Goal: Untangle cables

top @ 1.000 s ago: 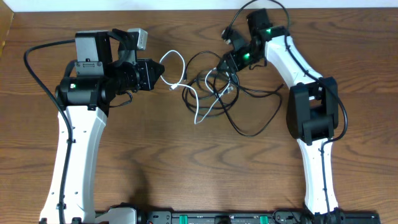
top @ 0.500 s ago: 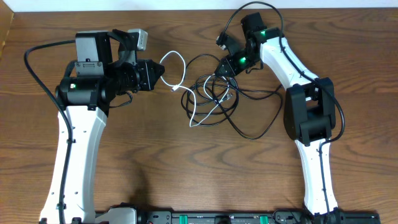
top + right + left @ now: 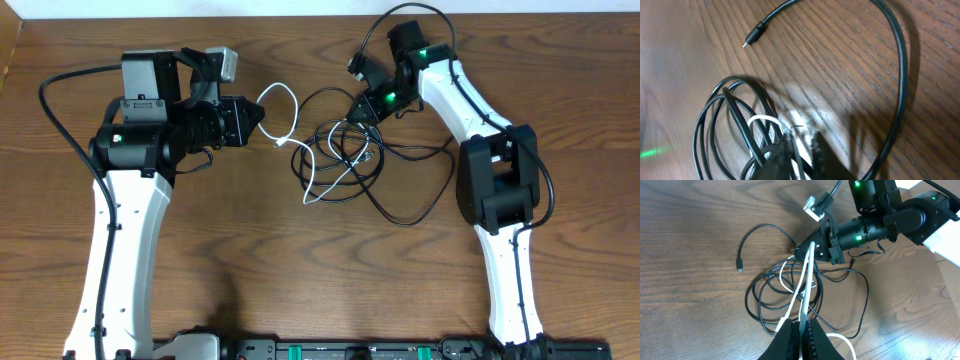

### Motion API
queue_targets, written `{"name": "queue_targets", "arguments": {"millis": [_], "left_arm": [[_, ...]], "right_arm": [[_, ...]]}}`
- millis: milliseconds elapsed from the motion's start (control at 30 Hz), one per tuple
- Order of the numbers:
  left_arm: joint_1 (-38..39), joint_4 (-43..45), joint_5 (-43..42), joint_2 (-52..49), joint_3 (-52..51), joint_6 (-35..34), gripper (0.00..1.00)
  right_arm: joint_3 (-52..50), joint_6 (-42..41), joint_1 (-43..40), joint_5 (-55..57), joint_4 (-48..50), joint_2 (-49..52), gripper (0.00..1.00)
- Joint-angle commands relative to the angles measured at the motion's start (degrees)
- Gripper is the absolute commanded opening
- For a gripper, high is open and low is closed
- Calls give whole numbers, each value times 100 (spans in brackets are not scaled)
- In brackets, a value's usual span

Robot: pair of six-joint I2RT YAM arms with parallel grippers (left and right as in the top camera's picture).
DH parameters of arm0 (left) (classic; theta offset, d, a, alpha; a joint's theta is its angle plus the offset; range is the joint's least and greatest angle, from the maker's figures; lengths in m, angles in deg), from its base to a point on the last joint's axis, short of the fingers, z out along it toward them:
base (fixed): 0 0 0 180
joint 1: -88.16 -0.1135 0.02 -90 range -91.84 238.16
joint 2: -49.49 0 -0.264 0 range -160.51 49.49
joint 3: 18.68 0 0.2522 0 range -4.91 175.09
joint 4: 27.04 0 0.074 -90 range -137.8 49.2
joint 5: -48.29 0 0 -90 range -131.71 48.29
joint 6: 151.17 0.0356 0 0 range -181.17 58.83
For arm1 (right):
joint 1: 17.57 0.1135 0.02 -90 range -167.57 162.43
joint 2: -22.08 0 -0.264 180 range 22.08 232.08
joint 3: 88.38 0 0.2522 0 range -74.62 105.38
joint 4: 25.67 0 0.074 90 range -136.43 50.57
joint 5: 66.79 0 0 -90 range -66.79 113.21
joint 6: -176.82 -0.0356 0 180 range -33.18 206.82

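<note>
Toward the near side is where our right gripper (image 3: 356,106) has gone since a second ago, pushing into the knot. The heap has shifted with it, and the low tail of the white cable (image 3: 293,97) is now lying a little further left. Over the last half second nothing is visibly changing.

We are holding the white cable with our left gripper (image 3: 801,330), fingers pressed together on it, and the strand is running from those tips in slack bends to the right gripper. In the right wrist view the right fingers are standing nearly together with a white strand between them. We are reading that as a pinch on the same cable, though the blur is leaving some doubt.

The tangle is lying mid-table between the two grippers, nearer the far side. The black cables (image 3: 345,140) are still looping over and through one another there and crossing the white one in several places. One black plug end (image 3: 739,269) is lying free on the wood, apart from the heap. We are judging the task as barely begun: no cable is separated yet, and pulling the white one clear is only being set up.

For room, the table (image 3: 300,280) is offering bare wood on the near side between our arms, which suits drawing strands apart. The right arm is working close to the far edge, so a pull that way is risking cable going over it.
</note>
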Motion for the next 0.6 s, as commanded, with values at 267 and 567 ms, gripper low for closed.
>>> {"name": "queue_targets", "arguments": {"millis": [267, 567], "left_arm": [[7, 140, 98, -55, 55, 81, 8], [7, 389, 466, -55, 55, 74, 8]], "right_arm": [[-11, -282, -20, 1296, -442, -1128, 1], [-24, -1464, -2, 2601, -1226, -1943, 4]]}}
